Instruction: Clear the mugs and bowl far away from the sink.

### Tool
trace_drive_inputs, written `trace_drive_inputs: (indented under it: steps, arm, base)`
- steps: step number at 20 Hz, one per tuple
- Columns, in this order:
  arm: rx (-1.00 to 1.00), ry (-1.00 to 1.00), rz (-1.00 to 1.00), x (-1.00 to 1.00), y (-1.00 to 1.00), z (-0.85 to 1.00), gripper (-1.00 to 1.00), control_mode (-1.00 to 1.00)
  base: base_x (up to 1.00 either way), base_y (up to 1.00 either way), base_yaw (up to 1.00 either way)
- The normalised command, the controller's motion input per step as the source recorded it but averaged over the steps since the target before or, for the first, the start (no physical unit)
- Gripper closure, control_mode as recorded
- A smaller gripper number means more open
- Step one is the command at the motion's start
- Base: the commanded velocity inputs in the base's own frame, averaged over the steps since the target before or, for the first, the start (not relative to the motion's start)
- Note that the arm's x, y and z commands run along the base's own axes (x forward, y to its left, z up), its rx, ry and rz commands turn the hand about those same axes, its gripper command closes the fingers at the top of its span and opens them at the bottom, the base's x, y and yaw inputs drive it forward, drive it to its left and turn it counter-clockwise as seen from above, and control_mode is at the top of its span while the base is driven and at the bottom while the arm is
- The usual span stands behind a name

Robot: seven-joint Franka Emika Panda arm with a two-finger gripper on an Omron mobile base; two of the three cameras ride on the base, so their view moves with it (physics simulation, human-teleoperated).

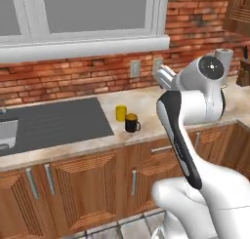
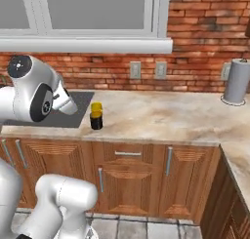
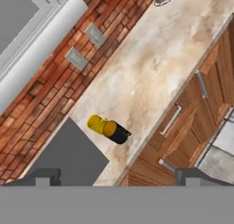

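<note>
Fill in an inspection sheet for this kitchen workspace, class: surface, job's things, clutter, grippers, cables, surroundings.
Surface: beige marbled counter.
Job's things: yellow mug and black mug side by side, just right of the dark sink surround; bowl: nothing seen.
Clutter: paper towel roll at the counter's right end.
Grippers: gripper open, holding nothing, high in front of the mugs.
Cables: nothing seen.
Surroundings: brick wall, wall outlets, window, wooden cabinets.

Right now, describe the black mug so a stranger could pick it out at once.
Find the brick wall under the window, then the counter below it. Just right of the dark sink surround stand two mugs side by side. The black mug is nearer the counter's front edge; its neighbour is yellow.
</note>
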Motion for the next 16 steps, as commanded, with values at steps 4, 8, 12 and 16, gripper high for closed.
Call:
trace_drive_inputs:
  steps: [4,8,12,16]
  arm:
    - [0.00,0.00,0.00,0.00,0.00,0.00,-1.00,1.00]
    - [0.00,0.00,0.00,0.00,0.00,0.00,-1.00,1.00]
    - [0.00,0.00,0.00,0.00,0.00,0.00,-1.00,1.00]
    - [0.00,0.00,0.00,0.00,0.00,0.00,-1.00,1.00]
  base:
    - [0.00,-0.04,0.93]
    - [0.19,-0.73,0.60]
    - [0.51,-0.97,0.37]
    - [0.38,-1.00,0.28]
